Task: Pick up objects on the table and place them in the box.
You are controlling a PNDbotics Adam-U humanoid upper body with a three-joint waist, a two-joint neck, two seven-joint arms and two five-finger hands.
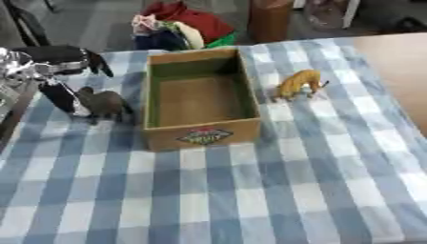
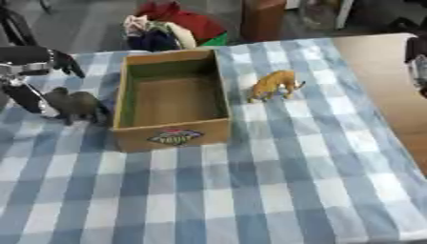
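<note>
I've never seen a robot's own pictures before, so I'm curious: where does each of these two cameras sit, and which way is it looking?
Left eye view: in the robot's head, looking down at the blue-and-white checked tablecloth; the black-and-silver left hand shows at the left edge, by the grey animal figure.
Right eye view: beside it, same downward aim; the left hand shows again, and a dark part at the right edge, perhaps the right hand.
Both share the open cardboard box and the orange animal figure.

No legible text is found. A colourful diamond-shaped logo (image 1: 203, 136) is printed on the near outer wall of the cardboard box (image 1: 158, 136); its lettering is too blurred to be read. No numbers or signs are seen elsewhere.
</note>
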